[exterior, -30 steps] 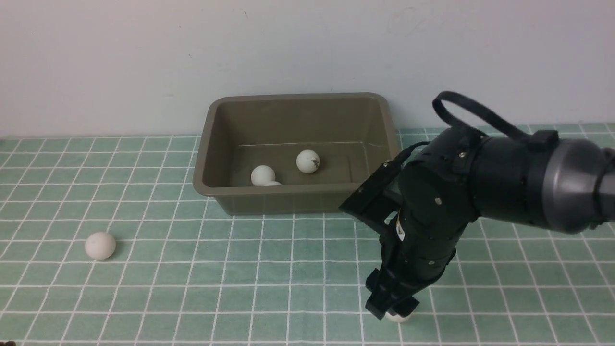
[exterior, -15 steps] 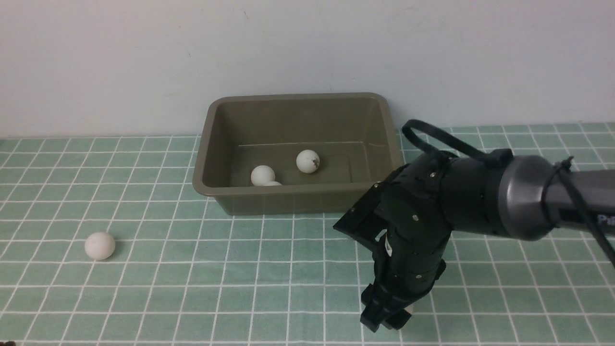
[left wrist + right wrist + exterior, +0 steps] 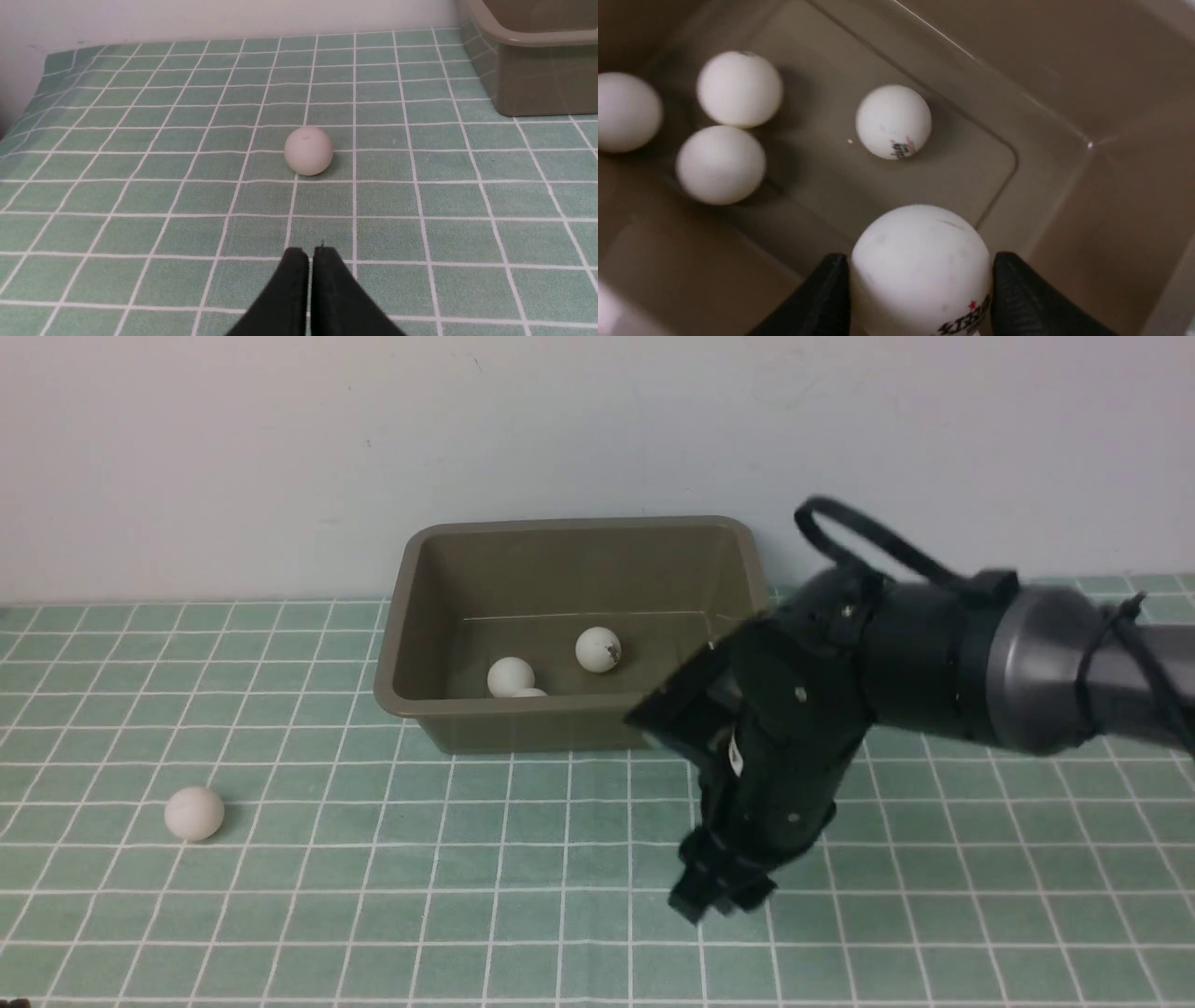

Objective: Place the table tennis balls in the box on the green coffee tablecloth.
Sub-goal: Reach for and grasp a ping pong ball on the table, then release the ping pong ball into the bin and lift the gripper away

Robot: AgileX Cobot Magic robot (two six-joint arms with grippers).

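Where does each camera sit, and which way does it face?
Front: between the arms, facing the wall; shows box, right arm.
Left wrist: low over the cloth, facing loose ball; shut left gripper shows.
Right wrist: looks into the box; right gripper clamps the held ball.
Front and left wrist share the loose ball.

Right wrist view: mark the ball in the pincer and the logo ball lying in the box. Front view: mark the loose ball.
Held ball (image 3: 920, 266): right wrist view, its middle.
Logo ball (image 3: 893, 121): right wrist view, its middle.
Loose ball (image 3: 194, 813): front view, its middle.
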